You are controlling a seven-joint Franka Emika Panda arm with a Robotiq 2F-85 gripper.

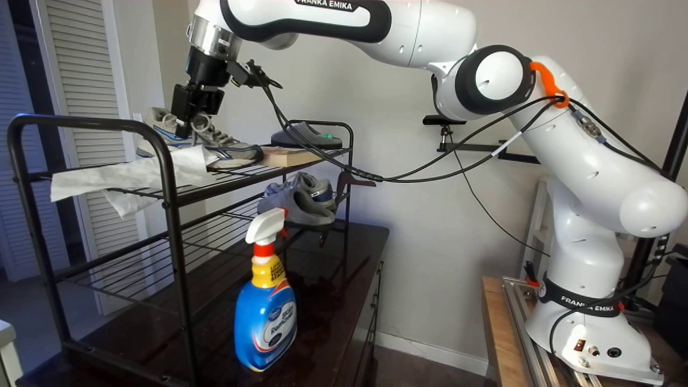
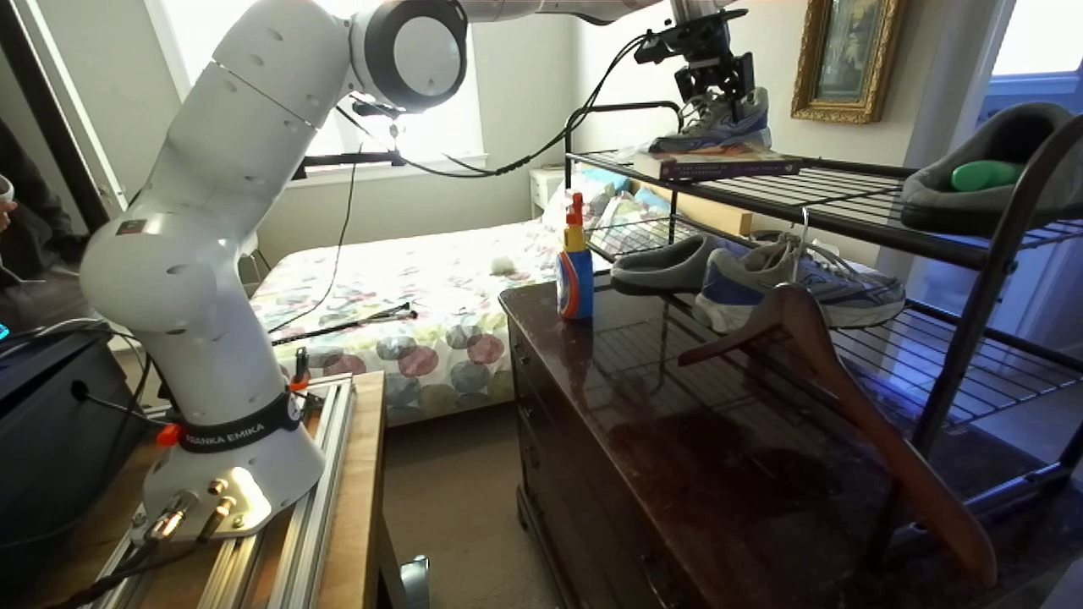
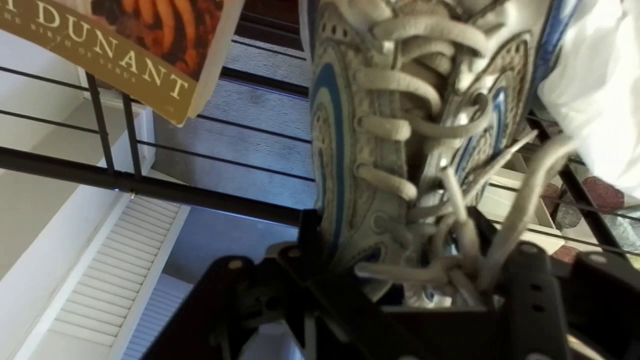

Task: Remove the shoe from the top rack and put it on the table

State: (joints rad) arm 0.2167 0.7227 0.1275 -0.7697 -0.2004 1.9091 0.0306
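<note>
We judge this the grasp: the gripper straddles the laced running sneaker, whether clamped we can't tell; next, secure and lift.

Window blown out in an exterior view — reflections on glossy table; wrist view: gripper near-black, soft focus — white sheet overexposed.

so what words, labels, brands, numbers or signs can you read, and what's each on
"FRANKA EMIKA": arm
"FRANKA EMIKA": base
"DUNANT": book
"HE BIRTH OF VENUS", cut off at left: book
"Remover": bottle
Too small or blurred: the rest on the bottle, and the book's spine.
</note>
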